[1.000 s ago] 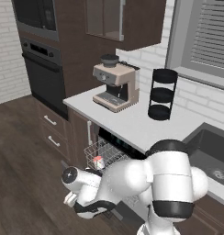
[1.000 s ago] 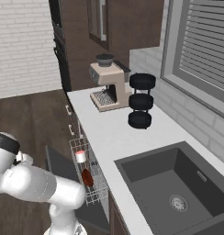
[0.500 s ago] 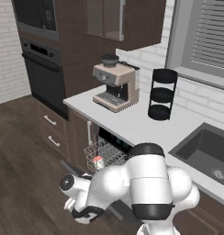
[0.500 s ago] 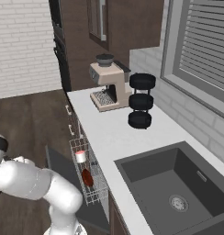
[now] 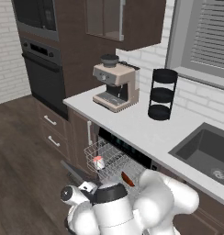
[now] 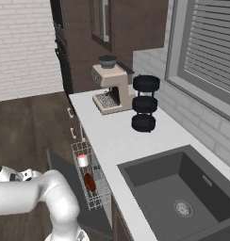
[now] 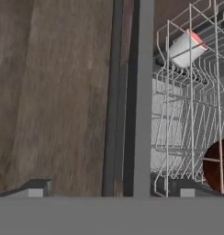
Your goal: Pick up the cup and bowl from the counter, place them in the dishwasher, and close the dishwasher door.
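Note:
The dishwasher (image 5: 130, 150) stands open under the white counter (image 5: 146, 131), its wire rack (image 5: 109, 161) pulled out. In the rack, the white cup (image 5: 99, 161) with a red inside stands upright and the dark red-brown bowl (image 5: 127, 179) sits nearer me. The dishwasher door (image 5: 76, 173) hangs down, a dark panel. In the hand view my gripper (image 7: 107, 190) is open, looking down on the door's edge (image 7: 142, 92), which runs between the fingertips (image 7: 36, 188). The cup (image 7: 187, 48) and bowl (image 7: 220, 167) show to the right. The arm reaches low and left of the rack (image 6: 91, 181).
A beige coffee machine (image 5: 116, 87) and a black tiered stand (image 5: 162, 94) sit on the counter. A dark sink (image 5: 208, 151) is at the right. A black wall oven (image 5: 42, 73) and brown drawers stand to the left. Dark wood floor (image 5: 26, 137) lies in front.
The arm has swung down and left, from beside the rack to over the door's outer edge. The gripper stays open. Cup and bowl have not moved.

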{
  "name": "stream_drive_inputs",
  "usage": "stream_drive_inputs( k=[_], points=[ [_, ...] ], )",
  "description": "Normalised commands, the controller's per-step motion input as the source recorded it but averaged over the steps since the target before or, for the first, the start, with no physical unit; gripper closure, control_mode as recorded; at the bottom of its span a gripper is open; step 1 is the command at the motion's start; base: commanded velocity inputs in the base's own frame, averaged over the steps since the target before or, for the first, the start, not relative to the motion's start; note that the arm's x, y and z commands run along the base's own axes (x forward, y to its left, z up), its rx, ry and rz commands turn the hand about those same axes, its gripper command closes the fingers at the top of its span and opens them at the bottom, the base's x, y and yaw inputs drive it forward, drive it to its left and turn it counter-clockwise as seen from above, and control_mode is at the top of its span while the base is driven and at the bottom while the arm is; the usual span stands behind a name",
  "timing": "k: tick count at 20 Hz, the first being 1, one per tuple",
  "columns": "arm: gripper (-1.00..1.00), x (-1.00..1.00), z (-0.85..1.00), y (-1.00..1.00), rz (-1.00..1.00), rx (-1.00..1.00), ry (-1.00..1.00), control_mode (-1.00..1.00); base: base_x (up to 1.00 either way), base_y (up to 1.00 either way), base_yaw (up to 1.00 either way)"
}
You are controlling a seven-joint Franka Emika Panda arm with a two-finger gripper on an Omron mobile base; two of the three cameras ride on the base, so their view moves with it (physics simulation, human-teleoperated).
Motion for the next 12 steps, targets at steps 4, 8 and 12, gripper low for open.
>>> stream_drive_inputs(
  k=[4,8,12],
  points=[
    [-1.00,0.16,-0.71,0.38,0.00,-0.22,-0.02,-1.00,0.00,0.00,0.00],
    [-1.00,0.36,-0.59,0.34,0.00,-0.17,-0.04,-1.00,0.00,0.00,0.00],
    [-1.00,0.38,-0.65,0.42,0.00,-0.20,-0.03,-1.00,0.00,0.00,0.00]
  ],
)
